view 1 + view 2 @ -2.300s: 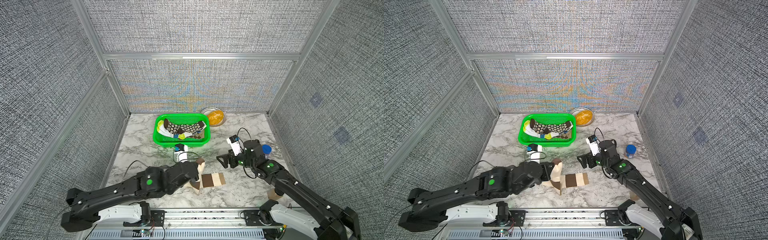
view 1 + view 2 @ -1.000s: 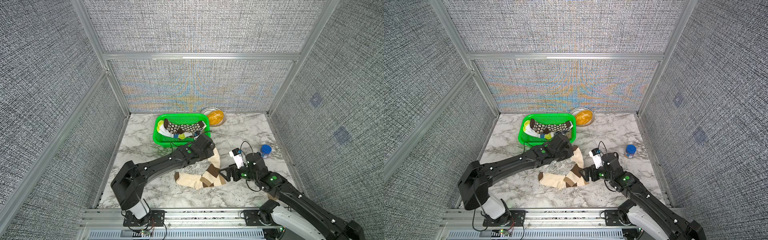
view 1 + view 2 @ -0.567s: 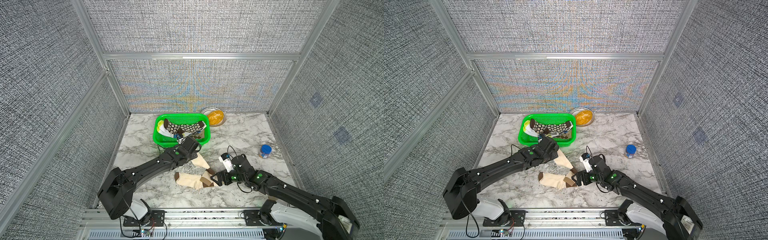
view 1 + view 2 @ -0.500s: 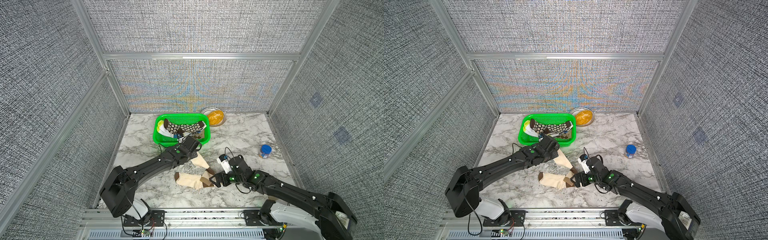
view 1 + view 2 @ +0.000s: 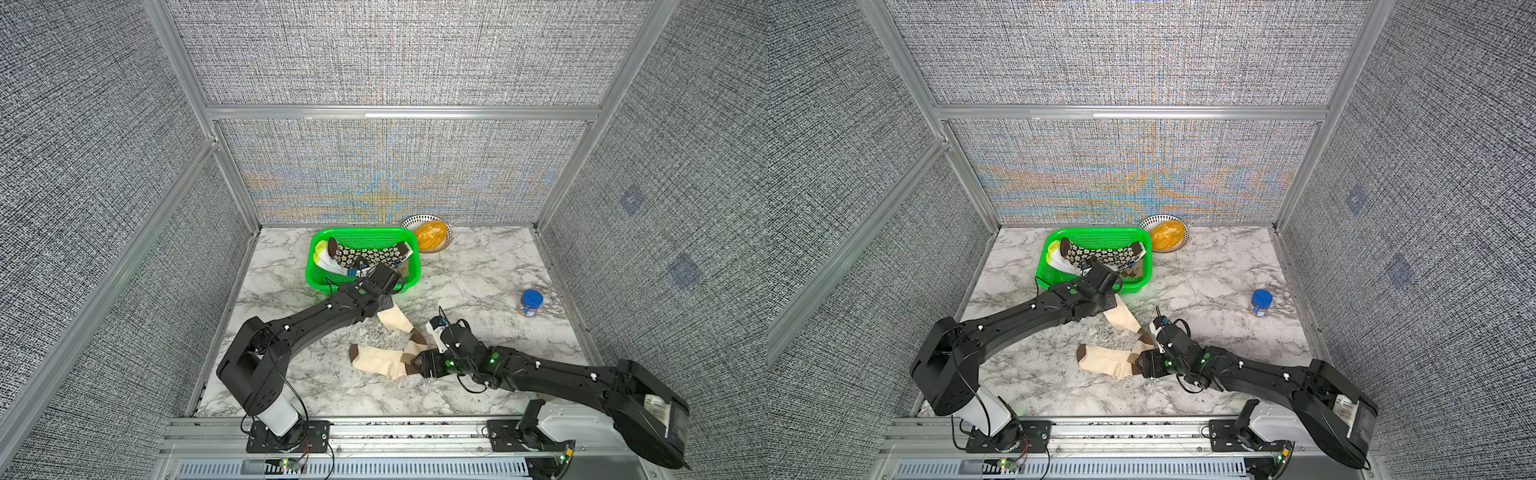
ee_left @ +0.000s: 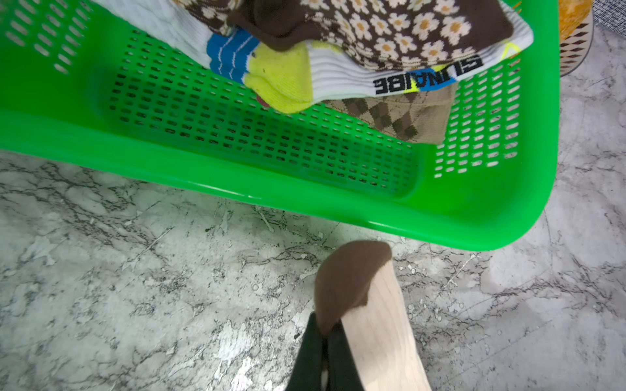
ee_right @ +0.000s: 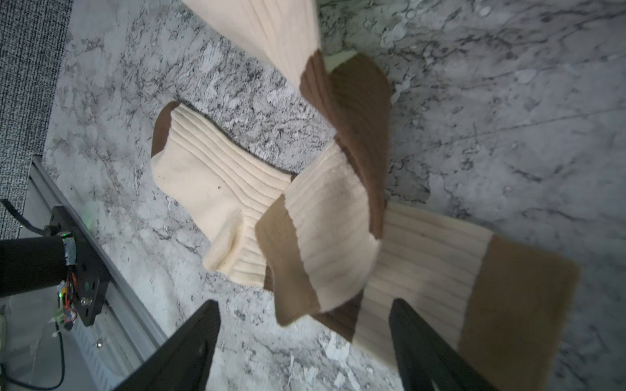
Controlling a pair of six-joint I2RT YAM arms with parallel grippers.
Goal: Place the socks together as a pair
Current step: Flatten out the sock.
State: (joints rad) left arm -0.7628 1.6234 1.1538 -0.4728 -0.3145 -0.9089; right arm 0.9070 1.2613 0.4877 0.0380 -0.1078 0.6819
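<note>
Two cream brown-banded socks are out on the marble. One sock (image 5: 376, 361) (image 7: 210, 176) lies flat near the front. The other sock (image 5: 395, 320) (image 6: 376, 321) stretches from the basket side down to it, and its cuff (image 7: 291, 270) rests across the flat sock's leg. My left gripper (image 6: 324, 330) is shut on that sock's brown toe. My right gripper (image 5: 419, 363) (image 7: 305, 338) is open and low, with its jaws on either side of the overlapping cuffs. Other socks stay in the green basket (image 5: 316, 270): brown flowered (image 5: 365, 253), white yellow-blue (image 6: 281, 74), tan check (image 6: 399, 115).
A white bowl with an orange-brown bread loaf sits at the back beside the basket. A blue-lidded jar (image 5: 530, 302) stands to the right. The metal rail (image 5: 374, 432) runs along the front edge, and grey walls close in three sides.
My left gripper carried its sock back and left toward the basket. The right gripper came down to the cuffs, and its jaws have narrowed.
</note>
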